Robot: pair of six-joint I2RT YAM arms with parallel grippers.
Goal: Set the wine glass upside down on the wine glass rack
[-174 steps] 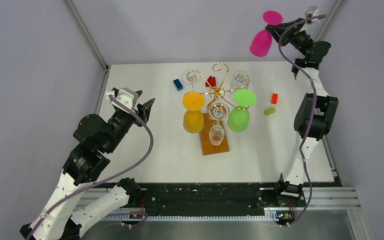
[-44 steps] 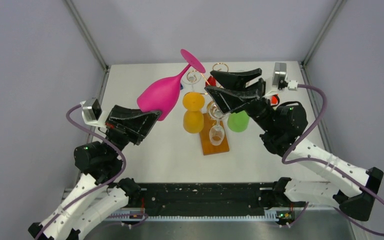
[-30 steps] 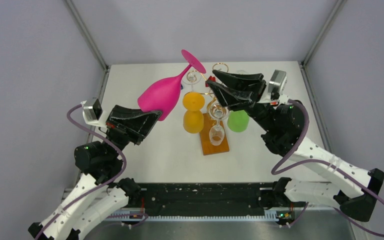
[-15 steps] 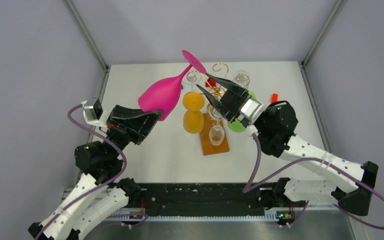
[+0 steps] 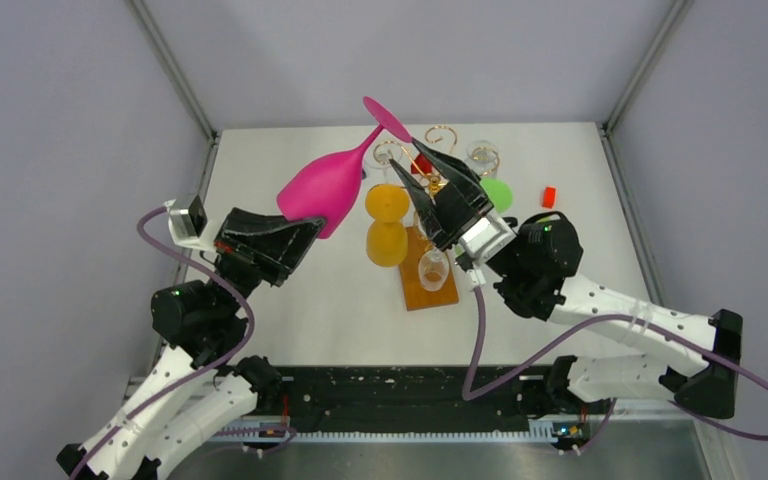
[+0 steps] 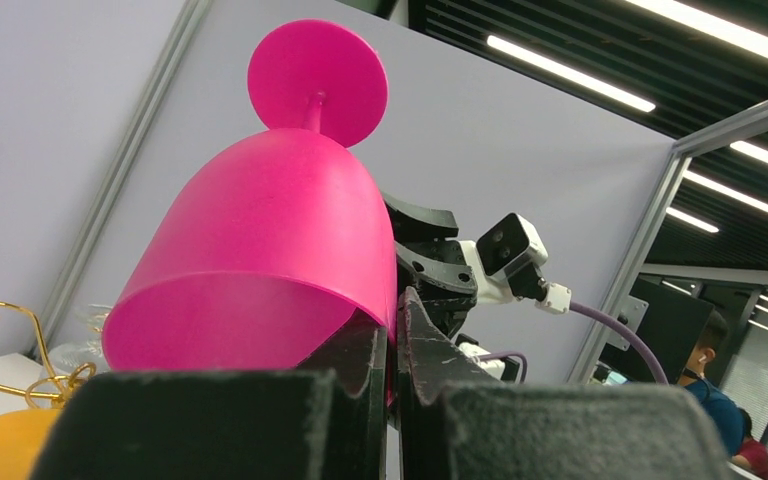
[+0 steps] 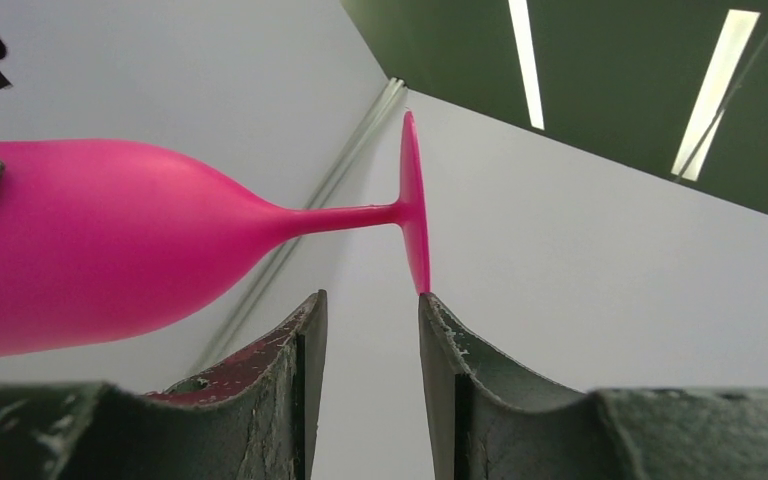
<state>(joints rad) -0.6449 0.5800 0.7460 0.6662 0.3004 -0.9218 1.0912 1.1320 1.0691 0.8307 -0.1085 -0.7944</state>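
Left tool [image 6: 392,325] tight on wine glass [image 6: 260,230] rim; right tool [image 7: 370,300], wrist view, spread under foot.

The wine glass [image 5: 322,188] is plain magenta. The wine glass rack [image 5: 422,292] is gold wire over orange-brown wood. Orange glass [image 5: 387,222], green glass [image 5: 498,193], white bench [image 5: 290,300].

We see a white table [image 5: 290,330] boxed in by pale lilac walls [image 5: 60,150], with grey metal posts [image 5: 172,70] rising at the back corners. A black rail [image 5: 400,385] runs along the table's near edge. From the wrist views we make out a dark ceiling [image 7: 610,60] with long bright light strips [image 6: 570,72], and a dimmer space [image 6: 760,350] past the far wall's edge.
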